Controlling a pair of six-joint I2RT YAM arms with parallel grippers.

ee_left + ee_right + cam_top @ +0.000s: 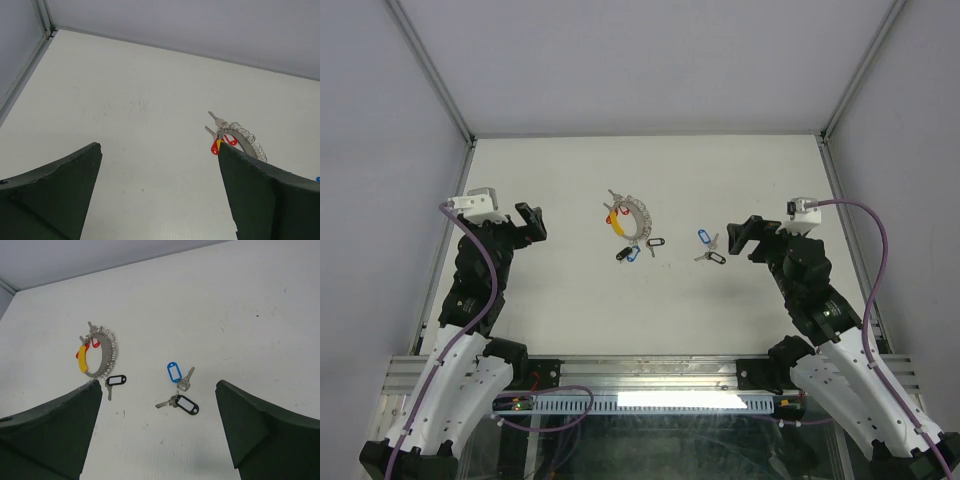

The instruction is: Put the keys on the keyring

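Observation:
The keyring (632,215) lies flat at the table's middle, a ribbed silver coil, with red and yellow tags (613,216) and small keys at its left side. A black-tagged key (655,243) and a blue and black pair (625,253) lie just in front of it. To the right, apart, lie a blue-tagged key (173,372) and a black-tagged key (187,404). My left gripper (530,222) hovers open left of the ring, holding nothing; in its wrist view the keyring (245,137) shows past the right finger. My right gripper (156,384) is open just right of the two loose keys.
White walls and aluminium corner posts (430,75) enclose the table on three sides. A metal rail (650,400) with cables runs along the near edge between the arm bases.

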